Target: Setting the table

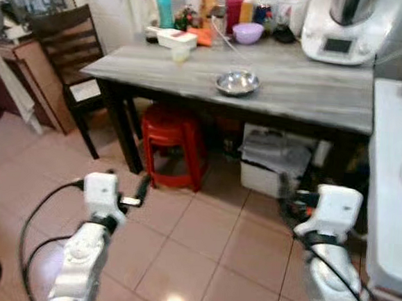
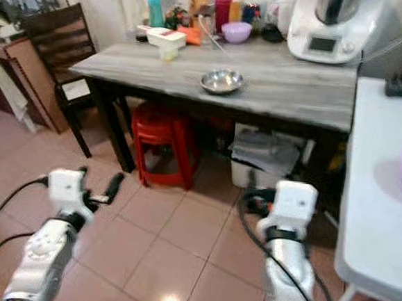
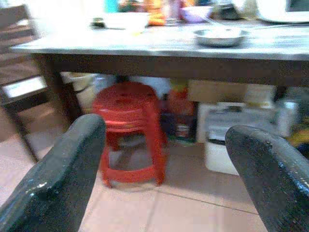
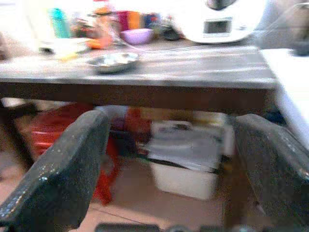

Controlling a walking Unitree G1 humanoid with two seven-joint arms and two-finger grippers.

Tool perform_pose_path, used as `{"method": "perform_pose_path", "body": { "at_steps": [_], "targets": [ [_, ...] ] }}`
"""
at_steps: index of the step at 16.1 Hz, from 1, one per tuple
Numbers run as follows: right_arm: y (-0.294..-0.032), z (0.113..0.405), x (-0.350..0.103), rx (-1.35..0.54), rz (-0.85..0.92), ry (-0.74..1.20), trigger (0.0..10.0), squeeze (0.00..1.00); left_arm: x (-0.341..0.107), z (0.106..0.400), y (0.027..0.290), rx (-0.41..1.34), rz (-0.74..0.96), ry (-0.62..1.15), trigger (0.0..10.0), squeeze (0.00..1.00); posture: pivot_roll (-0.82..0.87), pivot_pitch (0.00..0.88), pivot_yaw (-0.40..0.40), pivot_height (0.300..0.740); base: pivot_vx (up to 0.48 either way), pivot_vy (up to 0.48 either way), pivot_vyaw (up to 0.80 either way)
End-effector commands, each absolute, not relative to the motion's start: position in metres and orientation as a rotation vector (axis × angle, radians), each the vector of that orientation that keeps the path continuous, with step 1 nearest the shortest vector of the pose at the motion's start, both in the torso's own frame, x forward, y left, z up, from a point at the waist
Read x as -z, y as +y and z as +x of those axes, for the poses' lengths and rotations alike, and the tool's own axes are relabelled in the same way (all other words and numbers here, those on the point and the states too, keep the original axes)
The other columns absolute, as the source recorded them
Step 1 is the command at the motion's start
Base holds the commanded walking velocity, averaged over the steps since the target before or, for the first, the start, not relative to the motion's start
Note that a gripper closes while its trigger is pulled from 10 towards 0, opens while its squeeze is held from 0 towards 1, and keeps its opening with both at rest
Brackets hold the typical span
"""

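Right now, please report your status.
Left gripper and right gripper open, empty, short of the table. Steel bowl on it. Red stool underneath.

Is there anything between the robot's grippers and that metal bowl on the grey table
Nothing visible blocks the way. The metal bowl sits alone near the front edge of the grey table, with bare tabletop around it. Both the left gripper and right gripper are open, just above table height, well short of the table.

My head cameras look forward and down at the table (image 1: 310, 96) at twelve o'clock, some way off. Each wrist camera looks level between its own spread fingers (image 3: 53, 179) at the table. All four share the steel bowl (image 1: 237, 82).
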State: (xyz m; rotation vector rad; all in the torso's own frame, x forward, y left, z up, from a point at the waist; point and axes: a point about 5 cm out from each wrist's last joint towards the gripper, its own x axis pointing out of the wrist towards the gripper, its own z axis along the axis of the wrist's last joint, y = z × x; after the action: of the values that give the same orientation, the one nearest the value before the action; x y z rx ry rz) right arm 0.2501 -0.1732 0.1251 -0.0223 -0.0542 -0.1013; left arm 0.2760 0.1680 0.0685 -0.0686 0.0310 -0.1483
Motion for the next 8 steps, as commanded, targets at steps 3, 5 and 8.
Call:
{"method": "perform_pose_path", "body": {
  "at_steps": [3, 5, 8],
  "targets": [
    [-0.1703, 0.2515, -0.1299, 0.096, -0.005, -0.069, 10.0, 0.0, -0.0775, 0.2807, 0.1698, 0.157, -0.073, 0.008, 10.0, 0.0, -0.11, 0.0, 0.124, 0.74, 0.0, -0.293, -0.8],
    [-0.1691, 0.2526, -0.133, 0.095, 0.001, -0.08, 10.0, 0.0, -0.0796, 0.2811, 0.1675, 0.165, -0.081, 0.002, 10.0, 0.0, -0.11, 0.0, 0.125, 0.74, 0.0, -0.343, -0.55],
    [-0.168, 0.2529, -0.1338, 0.096, 0.005, -0.084, 10.0, 0.0, -0.0795, 0.2807, 0.1675, 0.168, -0.085, 0.005, 10.0, 0.0, -0.11, 0.0, 0.127, 0.74, 0.0, -0.365, -0.45]
  ]
}}
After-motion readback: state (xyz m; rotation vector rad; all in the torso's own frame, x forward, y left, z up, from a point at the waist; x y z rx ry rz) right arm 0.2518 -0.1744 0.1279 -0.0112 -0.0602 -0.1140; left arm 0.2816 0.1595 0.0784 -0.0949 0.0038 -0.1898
